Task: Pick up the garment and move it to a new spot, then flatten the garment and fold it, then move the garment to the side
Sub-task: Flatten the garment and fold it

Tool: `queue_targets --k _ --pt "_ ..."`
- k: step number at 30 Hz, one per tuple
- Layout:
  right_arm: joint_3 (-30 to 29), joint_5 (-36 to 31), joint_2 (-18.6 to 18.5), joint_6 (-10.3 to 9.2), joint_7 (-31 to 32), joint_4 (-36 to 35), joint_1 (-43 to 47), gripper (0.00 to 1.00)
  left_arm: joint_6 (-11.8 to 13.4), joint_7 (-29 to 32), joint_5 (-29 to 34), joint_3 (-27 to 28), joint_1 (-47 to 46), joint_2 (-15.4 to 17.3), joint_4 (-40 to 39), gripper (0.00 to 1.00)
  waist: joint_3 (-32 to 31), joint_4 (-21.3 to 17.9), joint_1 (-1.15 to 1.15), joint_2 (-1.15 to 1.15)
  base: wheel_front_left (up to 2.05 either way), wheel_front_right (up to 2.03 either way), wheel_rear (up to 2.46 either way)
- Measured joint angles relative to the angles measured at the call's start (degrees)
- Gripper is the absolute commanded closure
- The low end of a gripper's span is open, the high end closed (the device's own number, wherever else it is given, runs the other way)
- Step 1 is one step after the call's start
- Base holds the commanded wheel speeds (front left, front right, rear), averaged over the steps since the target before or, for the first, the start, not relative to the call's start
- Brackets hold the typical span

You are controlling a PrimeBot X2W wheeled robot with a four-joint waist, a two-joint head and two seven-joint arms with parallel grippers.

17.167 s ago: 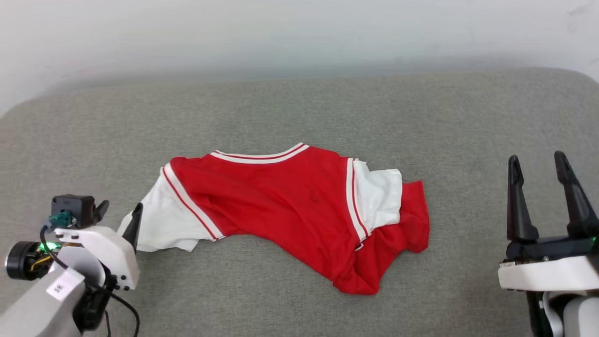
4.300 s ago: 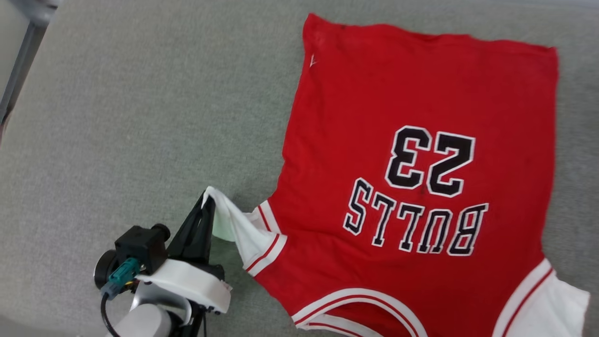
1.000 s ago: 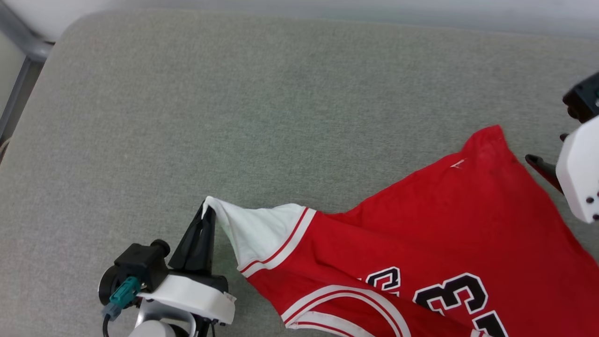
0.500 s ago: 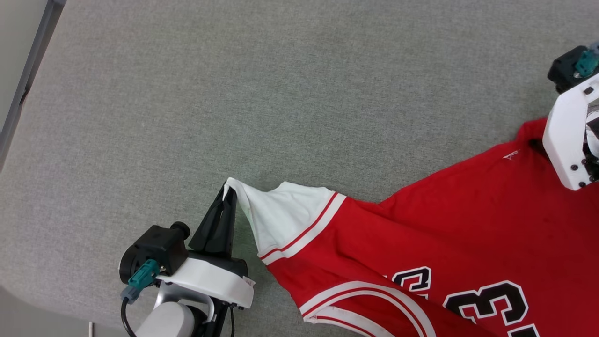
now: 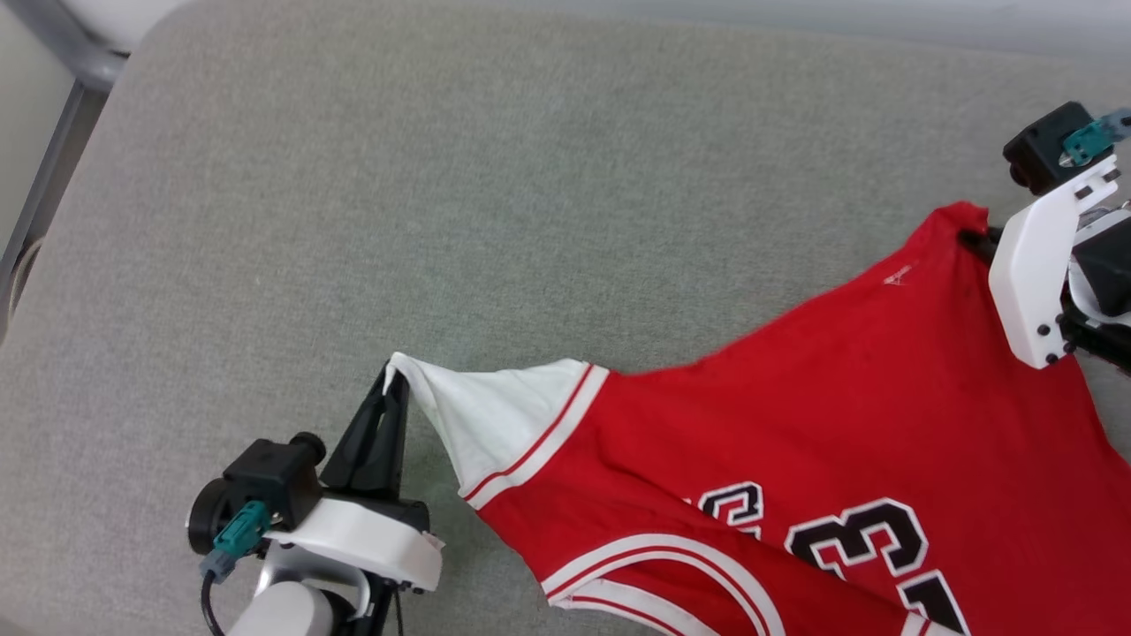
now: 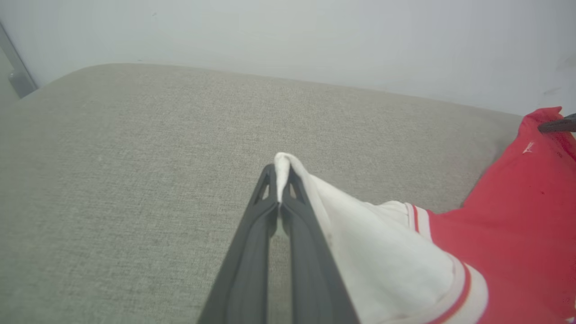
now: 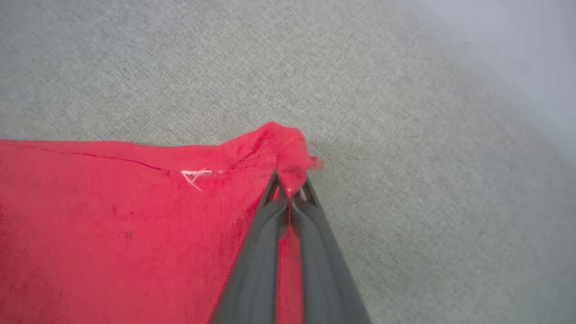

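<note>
The garment, a red jersey with white sleeves and black numerals, stretches across the grey cushion from lower left to upper right in the head view. My left gripper is shut on the tip of the white sleeve, pinched between its dark fingers. My right gripper is shut on a red corner of the garment at the head view's right edge. The fabric hangs slack between the two grips. The numerals face up near the bottom edge.
The grey cushion spreads wide to the left and behind the garment. A pale wall rises behind it. A grey metal bar runs down past the cushion's left edge.
The head camera has shifted between frames. My right gripper has closed on the garment's red corner. The left gripper keeps its hold on the sleeve.
</note>
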Motion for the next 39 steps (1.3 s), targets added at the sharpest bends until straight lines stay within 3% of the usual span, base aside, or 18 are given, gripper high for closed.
queue_targets --k 5,12,23,32,39 --pt "-1.96 1.53 -1.33 0.00 -7.69 -2.80 0.84 1.00 0.19 0.20 1.05 1.58 0.40 3.35 -1.92 1.00 -4.82 -2.38 0.00 0.00 0.00 0.00 0.00" --pt "-7.70 1.43 -2.49 0.00 -13.35 -7.48 3.71 1.00 0.23 3.57 2.44 4.00 -5.45 8.14 -7.51 1.00 -9.36 -5.62 -0.01 0.00 0.00 0.00 0.00" --pt "-22.03 -4.03 1.26 0.00 -15.48 -17.35 4.41 1.00 -3.90 10.81 5.23 5.04 -25.59 13.36 -12.50 1.00 -10.37 -9.44 -0.01 0.00 0.00 0.00 0.00" --pt "-29.65 -9.09 6.48 0.00 -13.18 -22.10 -0.01 1.00 -6.87 13.01 5.87 5.15 -43.22 12.52 -7.44 1.00 -6.33 -10.37 0.00 0.00 0.00 0.00 0.00" --pt "-30.28 -12.80 9.24 0.00 -11.68 -18.33 -12.56 1.00 -10.27 13.90 7.08 4.13 -59.56 11.52 1.27 1.00 -0.57 -11.18 0.00 0.00 0.00 0.00 0.00"
